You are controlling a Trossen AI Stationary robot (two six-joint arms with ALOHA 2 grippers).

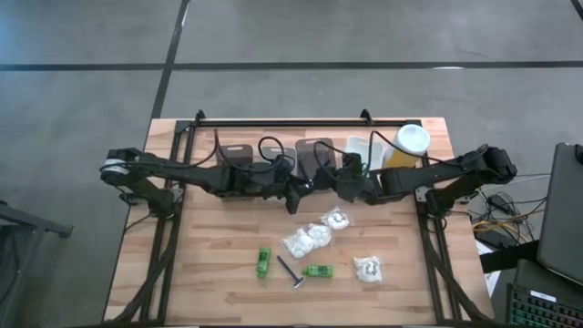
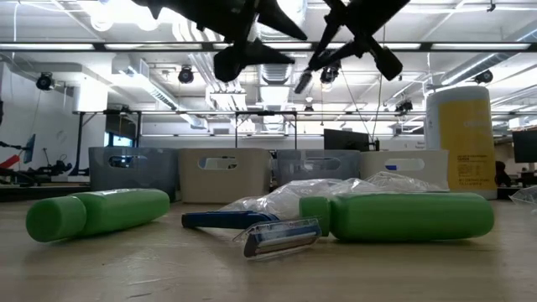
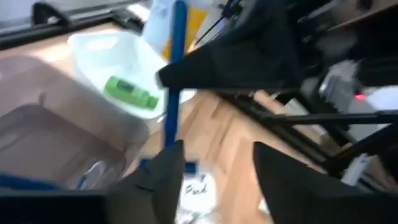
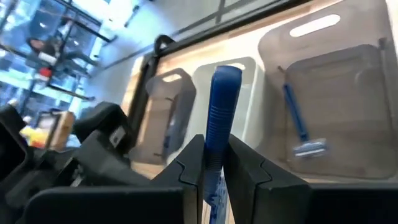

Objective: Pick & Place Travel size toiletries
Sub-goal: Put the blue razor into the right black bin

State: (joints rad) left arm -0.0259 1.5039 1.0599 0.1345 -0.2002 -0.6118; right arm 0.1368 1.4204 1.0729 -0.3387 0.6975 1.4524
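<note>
While pinched upright, blue razor sits between right gripper fingers

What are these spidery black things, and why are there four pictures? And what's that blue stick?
They are two robot arms working at a wooden table. One picture looks down from above, one peeks level across the tabletop, and two come from small cameras on the arms' wrists. On the table lie two green bottles, a blue razor and white crinkly sachets. At the back stand bins and a tall yellow bottle. The blue stick is another razor's handle. The right gripper pinches it, up over the bins. The left gripper is close by, fingers open, holding nothing.
</note>
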